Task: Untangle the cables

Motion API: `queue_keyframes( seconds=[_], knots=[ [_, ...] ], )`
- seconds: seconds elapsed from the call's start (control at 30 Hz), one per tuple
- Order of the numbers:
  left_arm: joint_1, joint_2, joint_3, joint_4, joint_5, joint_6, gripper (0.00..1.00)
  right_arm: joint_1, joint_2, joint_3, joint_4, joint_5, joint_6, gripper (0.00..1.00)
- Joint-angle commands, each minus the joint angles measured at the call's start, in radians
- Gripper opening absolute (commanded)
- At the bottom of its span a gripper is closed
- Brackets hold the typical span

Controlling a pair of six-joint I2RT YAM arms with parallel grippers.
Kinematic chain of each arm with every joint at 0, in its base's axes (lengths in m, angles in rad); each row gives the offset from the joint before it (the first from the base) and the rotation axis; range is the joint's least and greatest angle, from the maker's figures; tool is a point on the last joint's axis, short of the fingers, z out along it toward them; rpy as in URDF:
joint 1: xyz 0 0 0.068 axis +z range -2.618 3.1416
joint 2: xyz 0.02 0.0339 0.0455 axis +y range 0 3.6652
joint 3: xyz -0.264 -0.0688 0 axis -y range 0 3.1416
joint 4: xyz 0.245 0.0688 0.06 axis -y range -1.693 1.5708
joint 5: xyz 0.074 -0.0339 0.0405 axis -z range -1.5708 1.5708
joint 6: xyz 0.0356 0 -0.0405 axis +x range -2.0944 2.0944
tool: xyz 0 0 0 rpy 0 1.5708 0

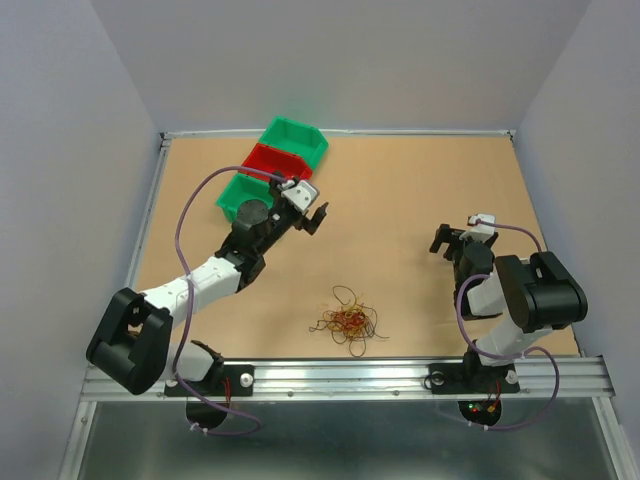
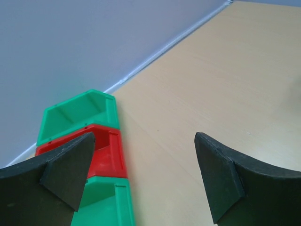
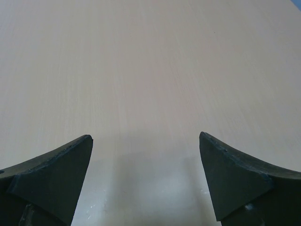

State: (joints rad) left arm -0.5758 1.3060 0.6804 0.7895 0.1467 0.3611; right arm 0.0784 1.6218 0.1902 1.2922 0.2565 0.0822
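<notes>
Over the worktop [image 1: 400, 190], as the camera above showed it, the cables [image 1: 348, 322] lay in one loose clump of red, orange, yellow and dark strands. It sat near the front edge, roughly midway between the two arm bases. A few loops strayed from the heap, but no strand lay apart from the rest, so I judged the untangling not yet begun and all of it left to do. The left tool [image 1: 308, 212] hung wide and empty toward the back left, just beside a row of three bins [image 1: 262, 170], and well apart from the clump. The right tool [image 1: 452, 238] stood wide too, holding nothing. It was off to the right and further back than the cables, likewise well apart from them.

From the left wrist, the dark fingers [image 2: 61, 169] were spread far apart with bare wood between them. The bins showed at the left, a red one [image 2: 110, 155] between two green ones, and no cable was in sight.

From the right wrist, the fingers [image 3: 235, 179] gaped just as wide over plain wood, again with no cable in sight. To my eye, either tool would have to come toward the front middle before it could touch a strand.
</notes>
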Motion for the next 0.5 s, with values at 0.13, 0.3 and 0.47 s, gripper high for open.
queue_keyframes(
  seconds=[0.13,0.3,0.47],
  knots=[
    [-0.032,0.128,0.175,-0.237,0.237,0.096,0.99,0.018,-0.146,0.020,-0.008,0.050,-0.044,1.00],
    [-0.100,0.228,0.278,-0.582,0.442,0.335,0.99,0.083,-0.635,0.063,-0.545,0.175,0.291,1.00],
    [-0.212,0.083,0.133,-0.651,0.450,0.527,0.99,0.084,-1.060,-0.030,-0.702,-0.022,0.349,1.00]
  ],
)
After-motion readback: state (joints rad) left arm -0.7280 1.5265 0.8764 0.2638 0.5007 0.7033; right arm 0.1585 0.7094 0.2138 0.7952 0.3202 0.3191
